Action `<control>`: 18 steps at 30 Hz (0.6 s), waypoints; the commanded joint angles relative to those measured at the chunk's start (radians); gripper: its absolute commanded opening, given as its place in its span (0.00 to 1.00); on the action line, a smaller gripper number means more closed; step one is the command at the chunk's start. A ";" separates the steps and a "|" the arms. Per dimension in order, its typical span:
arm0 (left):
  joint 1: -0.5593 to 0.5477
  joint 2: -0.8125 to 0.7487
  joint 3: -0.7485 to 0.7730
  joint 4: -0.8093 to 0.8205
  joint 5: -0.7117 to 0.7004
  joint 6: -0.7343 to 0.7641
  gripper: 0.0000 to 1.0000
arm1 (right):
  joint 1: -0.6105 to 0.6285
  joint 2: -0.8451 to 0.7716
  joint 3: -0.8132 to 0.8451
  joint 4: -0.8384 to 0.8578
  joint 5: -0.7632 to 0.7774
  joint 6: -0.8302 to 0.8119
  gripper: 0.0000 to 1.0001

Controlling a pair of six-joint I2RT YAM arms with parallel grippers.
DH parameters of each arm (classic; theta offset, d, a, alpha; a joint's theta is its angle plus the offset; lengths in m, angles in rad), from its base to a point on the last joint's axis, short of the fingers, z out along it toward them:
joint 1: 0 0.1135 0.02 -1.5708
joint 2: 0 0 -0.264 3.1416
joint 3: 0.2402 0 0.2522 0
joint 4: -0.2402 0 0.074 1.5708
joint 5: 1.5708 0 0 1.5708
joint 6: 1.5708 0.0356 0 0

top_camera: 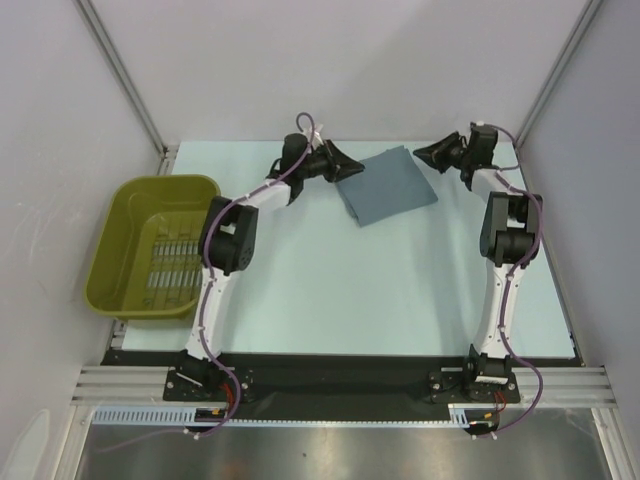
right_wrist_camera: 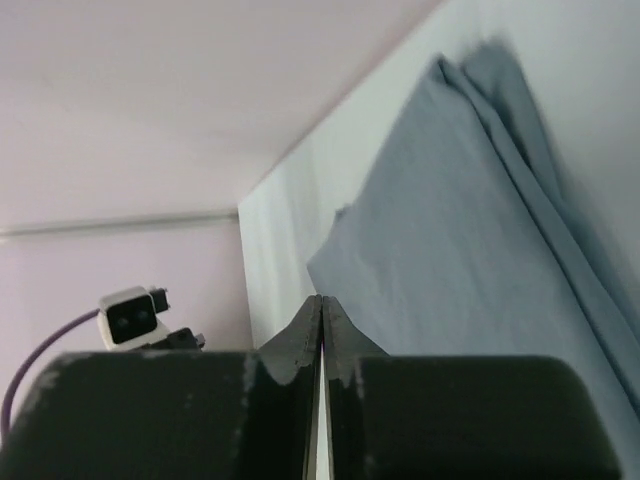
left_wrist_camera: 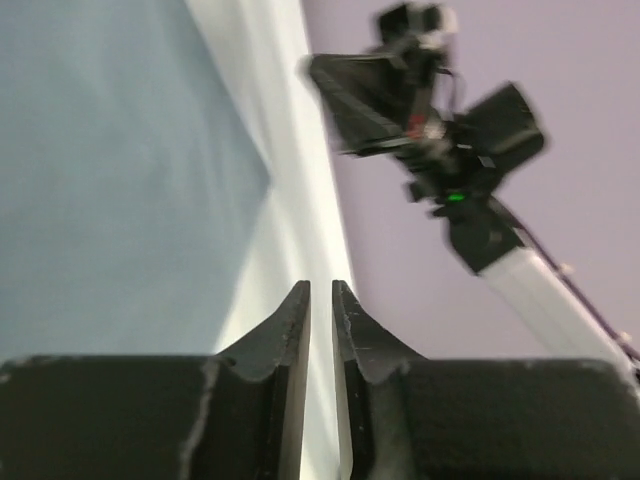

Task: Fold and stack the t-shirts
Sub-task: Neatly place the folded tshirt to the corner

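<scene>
An olive basket (top_camera: 108,245) sits at the table's (top_camera: 350,290) left edge, its slotted floor showing, well apart from the t-shirt (top_camera: 387,186). The shirt lies folded into a skewed rectangle at the far middle of the table, between the two grippers. The left arm reaches from its base up and across to the right. The left gripper (top_camera: 358,168) points at the shirt's left corner, just beside it; it does not touch the shirt. In the left wrist view its fingers (left_wrist_camera: 295,320) are drawn almost together, with a sliver of a gap and nothing between them. The right arm stands nearly straight up the table's right side, its wrist bent left. The right gripper (top_camera: 420,153) is aimed at the shirt's far right corner, its jaws pressed tight together on nothing, with the shirt's layered edge (right_wrist_camera: 520,140) lying beyond the tips.
</scene>
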 commanded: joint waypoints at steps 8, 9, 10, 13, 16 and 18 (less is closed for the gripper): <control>-0.121 0.117 -0.283 0.475 0.007 -0.338 0.10 | -0.020 0.032 -0.283 0.306 -0.140 0.110 0.01; -0.109 0.098 -0.314 0.496 0.001 -0.329 0.10 | -0.022 0.031 -0.295 0.327 -0.137 0.115 0.01; -0.101 0.087 -0.336 0.460 -0.001 -0.295 0.10 | -0.023 0.028 -0.306 0.341 -0.140 0.123 0.01; -0.075 0.055 -0.328 0.213 0.005 -0.102 0.11 | -0.022 -0.004 -0.324 0.277 -0.141 0.075 0.02; -0.058 0.041 -0.342 0.147 0.017 -0.086 0.11 | -0.016 -0.072 -0.321 0.153 -0.138 -0.021 0.06; -0.060 0.018 -0.351 0.086 0.020 -0.016 0.11 | -0.014 -0.139 -0.294 0.021 -0.100 -0.139 0.11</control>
